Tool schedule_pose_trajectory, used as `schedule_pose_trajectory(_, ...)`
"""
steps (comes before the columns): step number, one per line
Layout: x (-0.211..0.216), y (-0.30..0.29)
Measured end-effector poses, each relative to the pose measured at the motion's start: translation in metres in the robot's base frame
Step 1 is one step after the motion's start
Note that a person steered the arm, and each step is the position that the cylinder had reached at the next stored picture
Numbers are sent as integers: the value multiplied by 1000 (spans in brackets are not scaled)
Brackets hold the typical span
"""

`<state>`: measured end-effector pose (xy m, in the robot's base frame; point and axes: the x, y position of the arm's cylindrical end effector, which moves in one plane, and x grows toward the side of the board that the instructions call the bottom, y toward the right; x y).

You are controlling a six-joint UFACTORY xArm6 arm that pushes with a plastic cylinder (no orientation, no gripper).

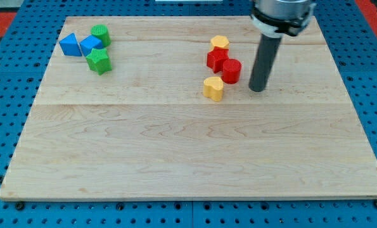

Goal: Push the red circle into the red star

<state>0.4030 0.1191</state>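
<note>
Arm body (283, 14) cut off by view's top edge; only its lower collar and rod show. Red star (216, 59) partly hidden: red circle (231, 70) overlaps its right side, yellow block (220, 43) is behind its far edge. Green block (100, 33) at far left partly behind blue cube (90, 45); shape unclear.

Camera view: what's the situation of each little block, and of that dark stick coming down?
red circle: touching the red star, on its right
red star: between red circle and yellow block behind
yellow block: against star's far side
yellow heart: just below the circle
blue blocks, green blocks: clustered top left
my tip: right of the circle, apart
</note>
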Motion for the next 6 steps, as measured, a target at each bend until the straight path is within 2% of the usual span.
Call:
schedule_pose_trajectory(1, 1, 49)
schedule_pose_trajectory(2, -11, 46)
schedule_pose_trajectory(4, -19, 4)
schedule_pose_trajectory(6, -10, -33)
